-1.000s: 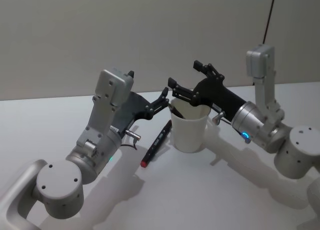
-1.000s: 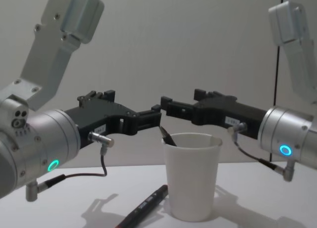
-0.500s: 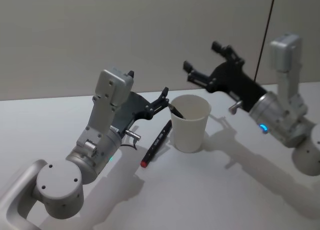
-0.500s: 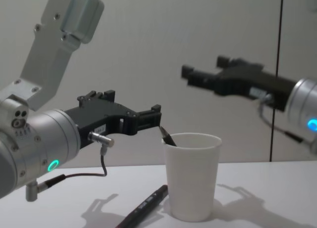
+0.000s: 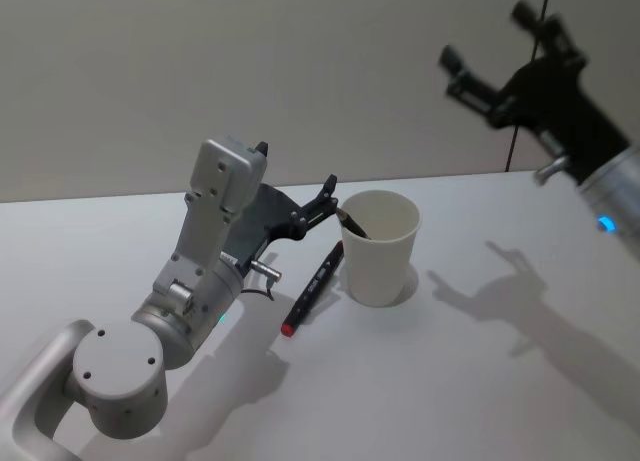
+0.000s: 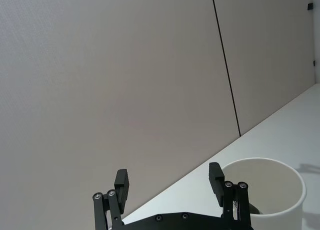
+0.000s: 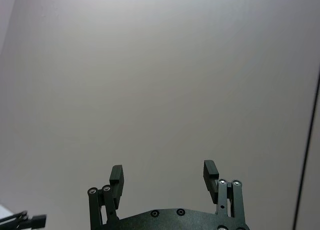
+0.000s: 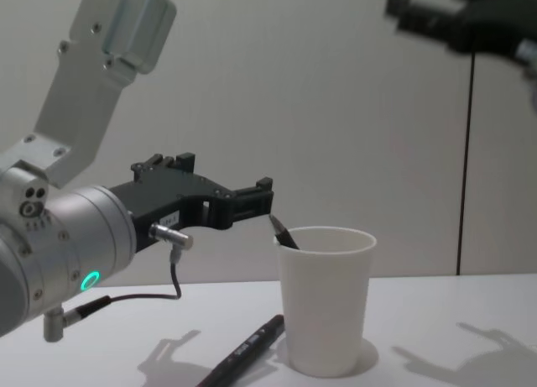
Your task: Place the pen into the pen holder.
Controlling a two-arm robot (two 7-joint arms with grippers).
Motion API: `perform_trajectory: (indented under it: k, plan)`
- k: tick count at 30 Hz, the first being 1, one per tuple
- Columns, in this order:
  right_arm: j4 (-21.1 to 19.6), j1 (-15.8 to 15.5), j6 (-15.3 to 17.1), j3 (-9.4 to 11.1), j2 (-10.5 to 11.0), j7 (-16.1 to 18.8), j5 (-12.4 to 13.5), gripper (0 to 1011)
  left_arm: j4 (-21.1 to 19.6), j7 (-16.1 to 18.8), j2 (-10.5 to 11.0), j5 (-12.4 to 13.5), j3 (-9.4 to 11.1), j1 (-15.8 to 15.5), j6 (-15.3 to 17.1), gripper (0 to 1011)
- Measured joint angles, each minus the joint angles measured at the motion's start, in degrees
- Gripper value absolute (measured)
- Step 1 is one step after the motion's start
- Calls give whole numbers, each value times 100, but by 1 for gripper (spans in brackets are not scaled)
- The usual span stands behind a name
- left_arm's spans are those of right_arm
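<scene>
Wide-open left tool [image 6: 169,175] sits just beside the pen holder [image 5: 380,253]; right tool [image 7: 163,170], wide-open, well apart.

Right gripper [image 5: 486,37] raised from the cup [image 5: 381,257] rim, drawn back rightward, now high and well apart from it

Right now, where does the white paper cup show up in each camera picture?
Head view: cup just right of centre.
Chest view: cup low, right of centre, seen side-on.
Left wrist view: cup just past one finger of the open left gripper.
Right wrist view: camera faces the wall past the open right gripper.
Shared landmark: the left gripper, beside the cup's rim.
</scene>
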Motion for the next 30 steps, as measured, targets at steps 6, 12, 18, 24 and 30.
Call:
perform_trajectory:
  k: [6, 12, 18, 24, 30]
  plan:
    - [-497, -162, -220, 228, 287, -273, 76, 1001, 0, 0, 0, 0, 0, 0, 0, 1001]
    - [-849, -278, -380, 412, 498, -485, 143, 1001, 0, 0, 0, 0, 0, 0, 0, 1001]
    - [-922, -313, -401, 461, 536, -500, 175, 1002, 0, 0, 0, 0, 0, 0, 0, 1001]
    - [-857, -308, -265, 465, 508, -416, 247, 1001, 0, 0, 0, 0, 0, 0, 0, 1001]
    - [-725, -283, -35, 438, 450, -304, 348, 1001, 0, 0, 0, 0, 0, 0, 0, 1001]
